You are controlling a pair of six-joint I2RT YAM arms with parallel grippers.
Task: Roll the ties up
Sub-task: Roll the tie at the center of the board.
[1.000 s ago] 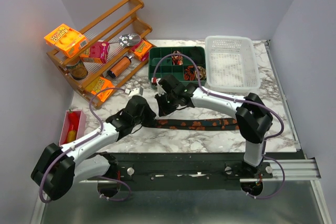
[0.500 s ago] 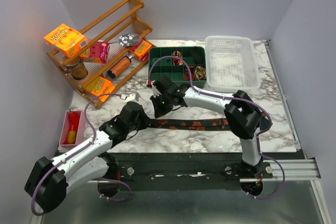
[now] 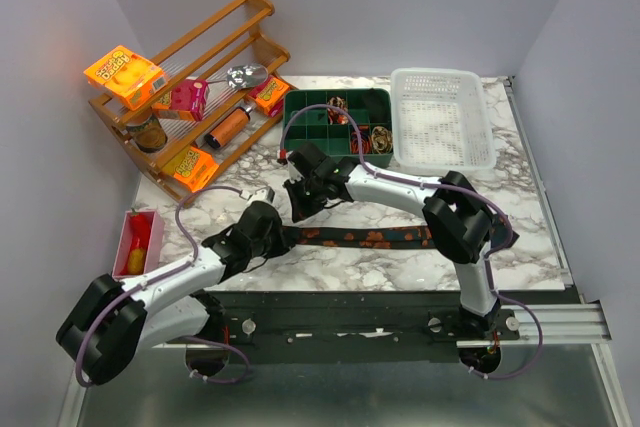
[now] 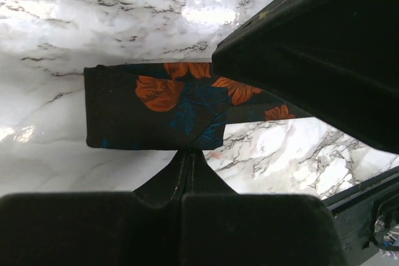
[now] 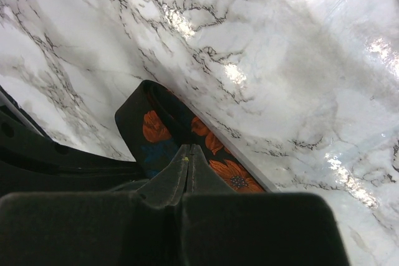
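A dark tie (image 3: pixel 370 238) with orange flowers lies flat along the near part of the marble table. Its left end is folded over on itself (image 4: pixel 149 110), and this end also shows in the right wrist view (image 5: pixel 156 132). My left gripper (image 3: pixel 280 235) is shut, its tip (image 4: pixel 190 151) pinching the near edge of the folded end, where the cloth draws to a point. My right gripper (image 3: pixel 298 211) is shut, its tip (image 5: pixel 189 147) just over the tie's width beside the fold. Whether it touches the cloth is unclear.
A green divided tray (image 3: pixel 300 107) behind the arms holds small patterned coils. A white basket (image 3: pixel 440 122) stands to its right. A wooden rack (image 3: pixel 190 97) with orange snack packets is at the back left, and a red bin (image 3: pixel 138 242) at the left edge.
My right gripper has moved left towards the tie's left end. My left arm has shifted and its gripper now sits at that end. The tie's end lies slightly further right.
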